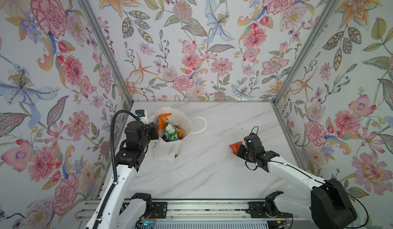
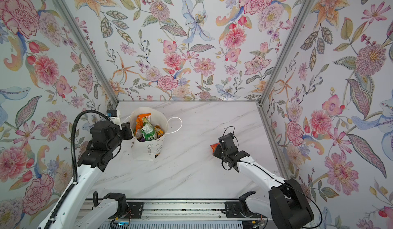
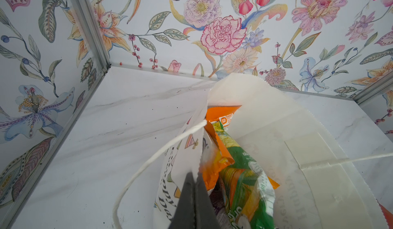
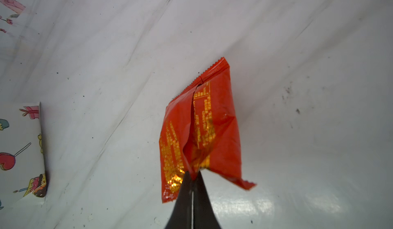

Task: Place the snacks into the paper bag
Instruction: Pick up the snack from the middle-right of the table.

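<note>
The white paper bag (image 1: 164, 153) (image 2: 144, 152) stands open at the back left of the marble table. Several snacks (image 1: 170, 130) (image 2: 146, 130), orange, green and purple packets, lie inside it. My left gripper (image 1: 155, 130) (image 2: 129, 132) (image 3: 194, 174) is shut on the bag's left rim (image 3: 198, 145). To the right, my right gripper (image 1: 239, 150) (image 2: 217, 151) (image 4: 193, 174) is shut on a fold of a small orange-red sachet (image 1: 235, 145) (image 2: 214, 146) (image 4: 212, 119), low over the table. I cannot tell whether the sachet touches the table.
A white cord handle (image 1: 203, 122) (image 2: 179, 125) loops out from the bag's right side, another (image 3: 148, 164) hangs by the left rim. Floral walls with metal frame posts (image 1: 284, 128) close in the table on three sides. A metal rail (image 1: 202, 208) runs along the front.
</note>
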### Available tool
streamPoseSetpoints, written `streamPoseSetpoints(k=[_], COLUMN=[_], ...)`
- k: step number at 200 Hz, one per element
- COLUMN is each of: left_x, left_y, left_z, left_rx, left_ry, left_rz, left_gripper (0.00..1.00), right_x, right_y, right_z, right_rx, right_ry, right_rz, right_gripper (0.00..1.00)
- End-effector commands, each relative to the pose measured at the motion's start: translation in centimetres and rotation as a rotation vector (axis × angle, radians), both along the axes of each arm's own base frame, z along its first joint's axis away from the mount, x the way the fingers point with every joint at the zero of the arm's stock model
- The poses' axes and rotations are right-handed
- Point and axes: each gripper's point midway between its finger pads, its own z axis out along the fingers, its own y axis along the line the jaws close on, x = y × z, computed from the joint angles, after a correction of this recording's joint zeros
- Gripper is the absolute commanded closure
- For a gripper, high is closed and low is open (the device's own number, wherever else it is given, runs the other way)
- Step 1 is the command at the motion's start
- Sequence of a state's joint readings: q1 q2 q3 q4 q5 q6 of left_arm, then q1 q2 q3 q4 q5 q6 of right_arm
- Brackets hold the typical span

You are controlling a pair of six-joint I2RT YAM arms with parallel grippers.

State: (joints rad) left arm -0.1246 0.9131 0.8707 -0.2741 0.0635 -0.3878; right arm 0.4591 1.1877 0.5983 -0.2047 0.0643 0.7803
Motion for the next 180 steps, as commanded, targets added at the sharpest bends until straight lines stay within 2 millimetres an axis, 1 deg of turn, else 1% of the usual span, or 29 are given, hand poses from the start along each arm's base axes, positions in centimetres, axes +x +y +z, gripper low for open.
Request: streamPoseSetpoints(k=[1,24,54,78,96,117,152,180], left_x=[0.3,0.2,0.1,0.2,0.2,0.0,0.2,0.2], left_y=[0.1,0.1,0.0,-0.1,0.0,0.0,-0.2,-0.2], left_z=[-0.2,0.0,0.1,0.0,0.0,0.2,0.1,0.0], left_rx=[0.019,0.019,0.018,0.015,0.017,0.016,0.014,0.014], left_ry=[-0.007,-0.011,-0.019,-0.012,-0.013,-0.021,-0.017,-0.016], left_rz=[0.004,0.003,0.001,-0.006,-0.004,-0.002,-0.011,-0.012], left_gripper=[1.0,1.0,1.0,1.0,1.0,1.0,1.0,1.0], right_x=[0.8,1.2,1.7,2.0,2.1,2.3,2.5,2.5], right_y=[0.1,0.4,0.9,0.8,0.9,1.2,1.9,3.3], right_z=[2.3,4.0,7.5,10.2,11.8,13.1,16.0,18.4], right_rx=[-0.013,-0.001,0.008,0.006,-0.007,-0.025,-0.023,-0.036], right_ry=[-0.057,-0.089,-0.162,-0.227,-0.258,-0.281,-0.342,-0.399], right_rz=[0.008,0.019,0.04,0.044,0.055,0.069,0.085,0.128], right_gripper=[0.98,0.99,1.0,1.0,1.0,1.0,1.0,1.0])
